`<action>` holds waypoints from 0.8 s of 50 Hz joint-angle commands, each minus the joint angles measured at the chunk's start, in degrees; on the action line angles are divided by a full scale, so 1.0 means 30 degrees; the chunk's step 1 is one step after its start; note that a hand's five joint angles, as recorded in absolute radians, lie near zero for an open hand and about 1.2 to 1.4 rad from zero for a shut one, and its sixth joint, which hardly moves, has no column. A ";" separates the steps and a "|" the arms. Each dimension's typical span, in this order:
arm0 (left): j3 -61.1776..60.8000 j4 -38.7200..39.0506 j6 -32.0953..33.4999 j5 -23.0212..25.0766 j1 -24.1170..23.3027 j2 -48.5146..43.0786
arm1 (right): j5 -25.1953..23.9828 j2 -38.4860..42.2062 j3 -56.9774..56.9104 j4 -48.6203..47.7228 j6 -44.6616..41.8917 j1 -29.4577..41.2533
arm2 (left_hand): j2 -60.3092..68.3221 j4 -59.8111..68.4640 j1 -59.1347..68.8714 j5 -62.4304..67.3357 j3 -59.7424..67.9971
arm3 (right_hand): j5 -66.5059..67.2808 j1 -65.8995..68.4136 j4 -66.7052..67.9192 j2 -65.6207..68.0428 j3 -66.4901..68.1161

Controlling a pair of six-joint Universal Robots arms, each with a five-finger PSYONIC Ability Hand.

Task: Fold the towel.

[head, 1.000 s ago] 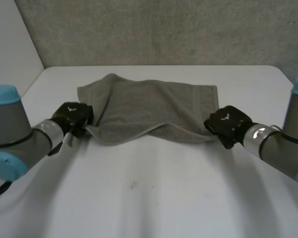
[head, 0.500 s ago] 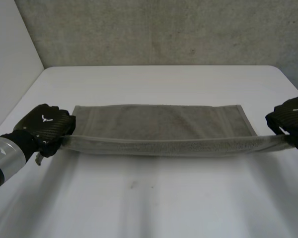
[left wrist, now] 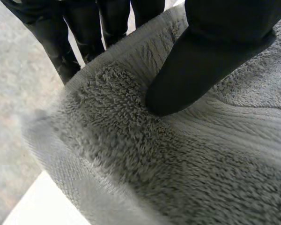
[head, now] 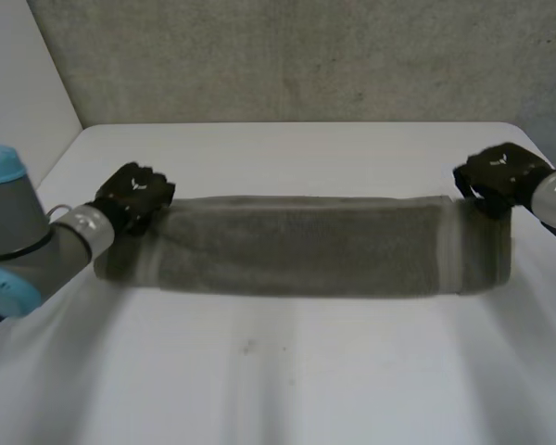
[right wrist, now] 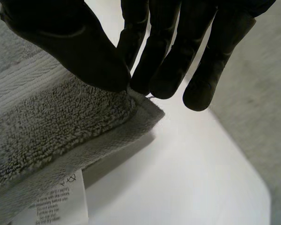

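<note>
Left robot hand [head: 134, 193] and right robot hand [head: 498, 172] each clamp a corner of the towel [head: 296, 246].

Grey towel [head: 306, 246], long band across table

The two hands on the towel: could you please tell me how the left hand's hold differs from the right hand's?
The left hand takes the towel at its left end, the right hand at its right end. The left hand's thumb presses well in on the pile; the right hand nips only the corner tip between thumb and fingers. Both are shut on the towel, which is stretched between them.
</note>
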 commanded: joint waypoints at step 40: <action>0.1318 -0.0083 -0.4762 -0.2000 -0.0972 0.2025 | 0.4329 -0.2256 0.3617 -0.3790 0.2221 0.1676 | -1.9919 -1.9923 -1.9566 -1.9646 -1.9899 | -2.2472 -2.1858 -2.2182 -2.2314 -2.2064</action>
